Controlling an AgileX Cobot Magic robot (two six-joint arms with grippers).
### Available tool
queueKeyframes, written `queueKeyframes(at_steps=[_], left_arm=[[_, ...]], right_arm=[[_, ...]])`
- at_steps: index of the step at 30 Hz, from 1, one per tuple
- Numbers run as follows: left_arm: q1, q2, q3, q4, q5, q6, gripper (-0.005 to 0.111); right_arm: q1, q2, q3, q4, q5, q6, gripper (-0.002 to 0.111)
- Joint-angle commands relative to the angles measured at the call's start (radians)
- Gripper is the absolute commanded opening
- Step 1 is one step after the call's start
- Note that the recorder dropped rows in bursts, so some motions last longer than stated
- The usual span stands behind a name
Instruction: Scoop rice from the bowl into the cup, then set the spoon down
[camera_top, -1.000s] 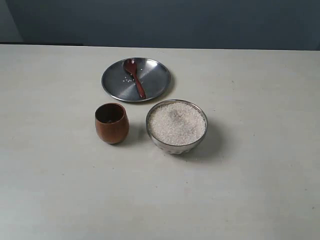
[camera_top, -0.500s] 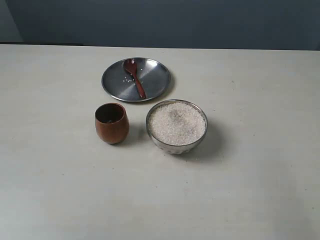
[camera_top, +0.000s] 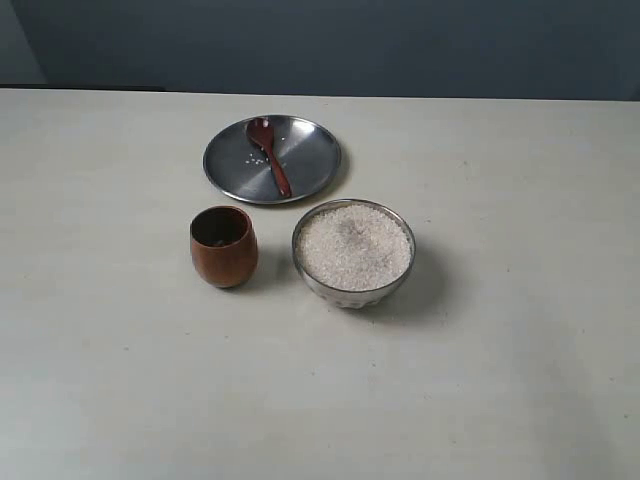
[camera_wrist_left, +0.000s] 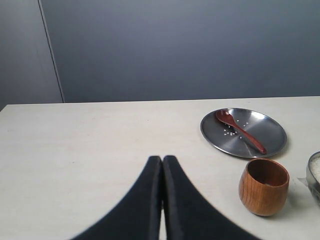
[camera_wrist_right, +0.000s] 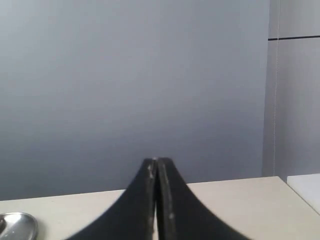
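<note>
Black and tapered, the left claw (camera_wrist_left: 162, 160) has its two fingers pressed flat together, closed on nothing. The right claw (camera_wrist_right: 157, 161) is the same, shut and empty, and faces a grey wall with only a sliver of the steel plate (camera_top: 310, 170) in its view. Neither claw appears in the exterior view, so both hang back from the working area.

Nothing has changed over the last second: every object sits exactly where it was and neither arm has entered the scene. That suggests the task is finished, and the last step, setting down the spoon, has been done.

The wooden spoon (camera_top: 268, 152) lies on the plate at the far side of the pale surface (camera_top: 120, 380), its scoop toward the far rim and its handle angled toward the bowl (camera_top: 353, 292). A few loose grains (camera_top: 254, 158) lie beside it. It is well apart from both claws. Nearer the camera, the reddish-brown cup (camera_top: 223, 250) stands upright just beside the bowl, not touching it. The bowl is nearly brimful of rice (camera_top: 353, 247).
</note>
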Motion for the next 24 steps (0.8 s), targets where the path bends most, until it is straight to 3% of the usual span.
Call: queueKeyframes(at_steps=[1,9,17,24], left_arm=[[0.002,0.006,-0.005,0.002,-0.002,-0.006,0.0],[0.002,0.006,-0.005,0.002,-0.002,-0.006,0.0],[0.002,0.006,-0.005,0.002,-0.002,-0.006,0.0],[0.002,0.006,-0.005,0.002,-0.002,-0.006,0.0]], right_arm=[[-0.007,-0.005,0.006,0.012,0.034,-0.001,0.0],[-0.007,-0.005,0.006,0.164,0.134,-0.011,0.0],[-0.007,-0.005,0.046,0.459,0.124,-0.552,0.0],[-0.007,-0.005,0.15,0.489,0.069,-0.596,0.0]])
